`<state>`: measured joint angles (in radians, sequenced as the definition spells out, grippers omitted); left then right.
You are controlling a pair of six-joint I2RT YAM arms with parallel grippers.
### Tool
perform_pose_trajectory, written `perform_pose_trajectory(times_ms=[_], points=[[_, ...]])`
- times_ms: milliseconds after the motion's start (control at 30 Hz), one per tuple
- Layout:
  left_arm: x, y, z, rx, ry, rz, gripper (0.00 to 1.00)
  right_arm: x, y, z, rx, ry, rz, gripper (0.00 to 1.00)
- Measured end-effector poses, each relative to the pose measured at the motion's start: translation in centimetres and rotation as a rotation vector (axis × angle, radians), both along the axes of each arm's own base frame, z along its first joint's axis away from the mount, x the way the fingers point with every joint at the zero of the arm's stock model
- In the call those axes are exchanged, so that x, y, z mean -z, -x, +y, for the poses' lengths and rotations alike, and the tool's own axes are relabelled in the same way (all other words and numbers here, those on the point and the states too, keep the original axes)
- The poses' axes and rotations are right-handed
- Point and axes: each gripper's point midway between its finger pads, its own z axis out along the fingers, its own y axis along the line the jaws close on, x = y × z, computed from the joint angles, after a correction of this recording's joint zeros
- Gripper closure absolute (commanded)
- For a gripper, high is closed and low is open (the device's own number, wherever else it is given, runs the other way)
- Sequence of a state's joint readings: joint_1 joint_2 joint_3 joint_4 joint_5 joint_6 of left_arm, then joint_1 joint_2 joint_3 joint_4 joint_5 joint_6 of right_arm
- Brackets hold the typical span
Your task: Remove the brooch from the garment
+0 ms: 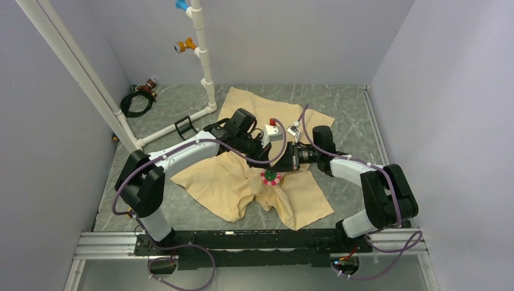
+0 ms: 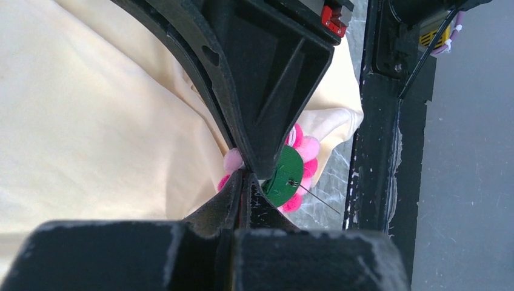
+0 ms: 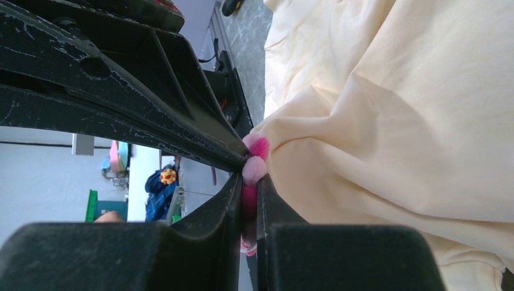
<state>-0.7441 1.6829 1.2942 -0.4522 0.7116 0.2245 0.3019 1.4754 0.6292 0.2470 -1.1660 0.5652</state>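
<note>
Our right end effector (image 3: 247, 176) is clamped on the brooch (image 3: 258, 149); the left end effector (image 2: 245, 177) is pinched together beside it, on cloth or petal we cannot tell; the brooch sits against the bunched shirt (image 1: 212, 182), needle (image 2: 315, 197) bared; we judge pulling it clear remains.

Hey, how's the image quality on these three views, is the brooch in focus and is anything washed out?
Left wrist view: brooch sharp, pin visible; garment washed out pale; left end effector dark and blurred up close. Right wrist view: petals fairly sharp, garment bright, room behind out of focus. Top view: even light, soft shadows, brooch tiny.
</note>
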Motion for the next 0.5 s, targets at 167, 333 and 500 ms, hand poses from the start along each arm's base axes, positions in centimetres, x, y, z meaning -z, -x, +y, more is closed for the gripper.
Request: perform_pose_trajectory(times_ms=[167,333,500], points=[[0.33,-0.14,-0.03,-0.01,-0.01,0.01,1.0,0.15,-0.08,0.01,0.006,0.004,0.009,0.84],[0.34,-0.18,-0.04,-0.012,-0.012,0.01,1.0,0.18,-0.07,0.02,0.007,0.006,0.011,0.78],[0.47,-0.35,-0.05,-0.017,-0.018,0.007,1.0,0.06,-0.05,0.06,0.003,0.004,0.013,0.74]])
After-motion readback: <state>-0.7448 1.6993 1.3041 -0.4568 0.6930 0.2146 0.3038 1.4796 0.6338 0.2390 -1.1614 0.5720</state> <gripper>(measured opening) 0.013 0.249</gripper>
